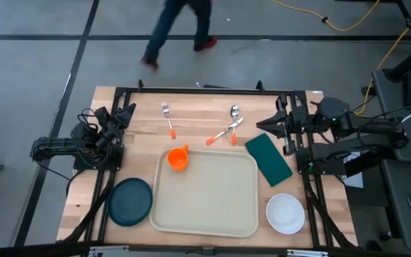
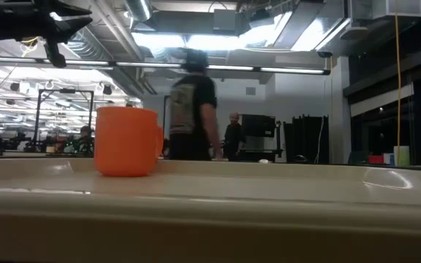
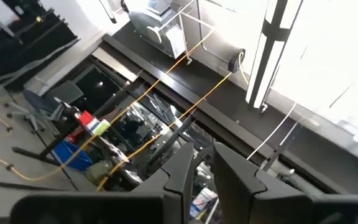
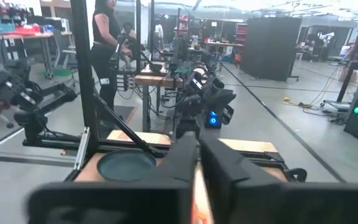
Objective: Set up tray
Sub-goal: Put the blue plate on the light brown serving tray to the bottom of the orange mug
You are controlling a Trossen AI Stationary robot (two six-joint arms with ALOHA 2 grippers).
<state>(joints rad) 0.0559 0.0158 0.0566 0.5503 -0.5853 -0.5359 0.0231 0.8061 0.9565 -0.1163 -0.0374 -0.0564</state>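
arms: 2, dark, jointed | cables: black | fingers: dark, 2 each

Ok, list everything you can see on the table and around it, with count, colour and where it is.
tray: 1, beige, table centre
cup: 1, orange, on the tray's far-left corner
plate: 1, dark blue, left of the tray
bowl: 1, white, right of the tray
cloth: 1, dark green, beside the tray's far-right corner
fork: 1, orange handle, beyond the tray
spoon and knife: 1 each, orange handles, crossed, beyond the tray
person: 1, on the floor beyond the table
left hand: 1, dark, table's left edge, slightly open
right hand: 1, dark, table's right edge, shut
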